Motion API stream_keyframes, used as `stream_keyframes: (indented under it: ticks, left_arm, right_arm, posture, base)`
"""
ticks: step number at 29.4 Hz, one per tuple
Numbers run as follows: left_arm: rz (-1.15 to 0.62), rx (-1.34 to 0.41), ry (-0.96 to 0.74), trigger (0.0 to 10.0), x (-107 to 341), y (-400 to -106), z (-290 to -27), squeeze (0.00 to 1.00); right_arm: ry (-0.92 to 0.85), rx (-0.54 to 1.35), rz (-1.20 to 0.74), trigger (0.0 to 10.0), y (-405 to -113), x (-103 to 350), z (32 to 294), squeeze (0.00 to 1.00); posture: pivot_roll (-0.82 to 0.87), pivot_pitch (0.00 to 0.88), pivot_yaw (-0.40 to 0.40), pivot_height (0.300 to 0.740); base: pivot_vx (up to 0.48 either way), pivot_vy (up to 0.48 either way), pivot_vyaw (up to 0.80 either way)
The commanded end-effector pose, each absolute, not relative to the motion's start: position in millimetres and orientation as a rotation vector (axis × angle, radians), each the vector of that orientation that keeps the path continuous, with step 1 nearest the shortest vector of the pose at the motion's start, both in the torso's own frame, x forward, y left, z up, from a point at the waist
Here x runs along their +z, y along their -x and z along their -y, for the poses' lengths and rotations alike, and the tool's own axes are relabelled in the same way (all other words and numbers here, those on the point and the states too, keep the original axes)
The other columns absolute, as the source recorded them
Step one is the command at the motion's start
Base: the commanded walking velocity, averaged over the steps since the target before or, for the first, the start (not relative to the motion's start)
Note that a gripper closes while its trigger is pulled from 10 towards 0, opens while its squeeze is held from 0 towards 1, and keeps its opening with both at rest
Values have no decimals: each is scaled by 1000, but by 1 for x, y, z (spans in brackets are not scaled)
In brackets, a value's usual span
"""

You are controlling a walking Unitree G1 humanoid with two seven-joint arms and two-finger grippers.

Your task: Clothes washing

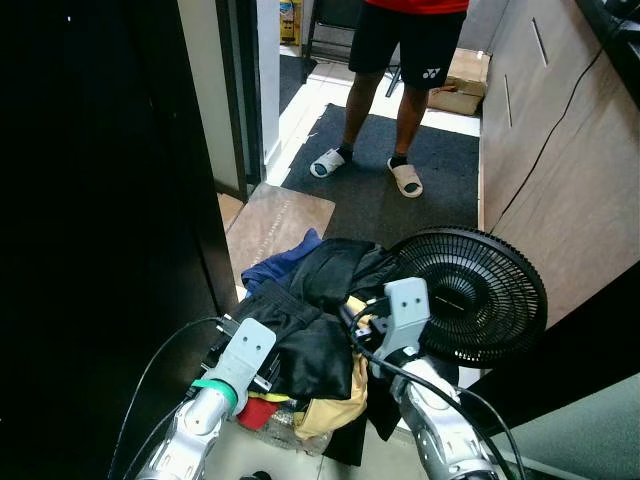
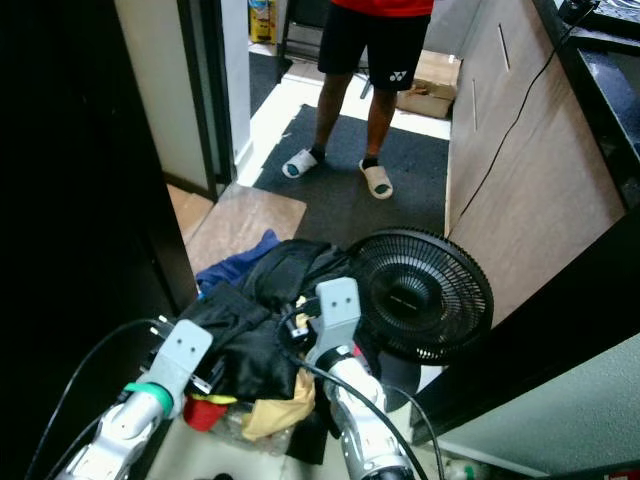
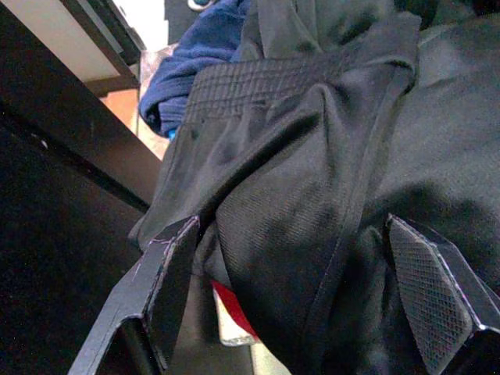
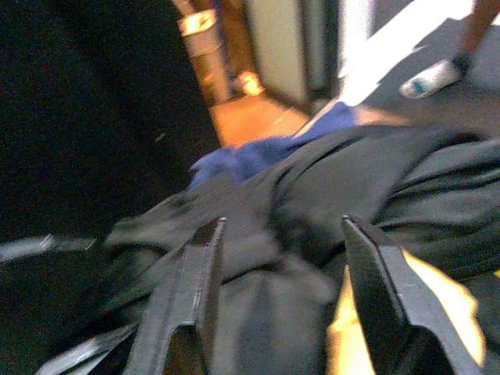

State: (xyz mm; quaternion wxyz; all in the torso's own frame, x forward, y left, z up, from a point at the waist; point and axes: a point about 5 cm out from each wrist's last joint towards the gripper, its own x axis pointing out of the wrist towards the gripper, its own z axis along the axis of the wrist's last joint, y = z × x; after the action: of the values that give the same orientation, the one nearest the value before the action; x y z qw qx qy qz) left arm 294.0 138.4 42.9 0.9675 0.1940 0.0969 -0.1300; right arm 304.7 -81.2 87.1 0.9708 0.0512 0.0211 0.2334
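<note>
Low in the frame's centre, the heap of dark clothes [image 1: 320,310] lay beside the fan [image 1: 480,295]. Both claws were spread wide, left gripper [image 3: 312,301] pressed against black fabric and right gripper moving above the pile, seemingly poised to gather laundry.

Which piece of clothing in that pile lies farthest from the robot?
The blue garment, at the pile's far edge by the doorway. The black clothes and the yellow one lie nearer the robot.

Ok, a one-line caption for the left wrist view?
Left pincer open, its fingers straddling black clothing, with a blue garment behind.
</note>
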Motion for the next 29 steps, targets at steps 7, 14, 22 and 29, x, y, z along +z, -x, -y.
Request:
stream_keyframes:
  ticks: [7,14,22,29]
  left_arm:
    - [-226,-238,-384,10000,35,-284,-144,0]
    - [-228,-215,-388,10000,38,-280,-154,0]
    - [-254,-197,-404,10000,37,-264,-168,0]
    - [-260,-200,-409,10000,38,-260,-169,0]
  right_arm:
    - [-86,730,-232,10000,-287,57,51,1000]
    - [-76,759,-301,10000,-289,48,46,0]
    - [57,591,-371,10000,-297,33,62,0]
    - [84,544,-395,10000,-302,30,72,0]
  posture:
    - [137,181,-15,740]
    - [171,221,-4,740]
    - [205,278,13,740]
    - [216,309,27,740]
  base:
    - [0,0,0]
    - [0,0,0]
    - [0,0,0]
    - [0,0,0]
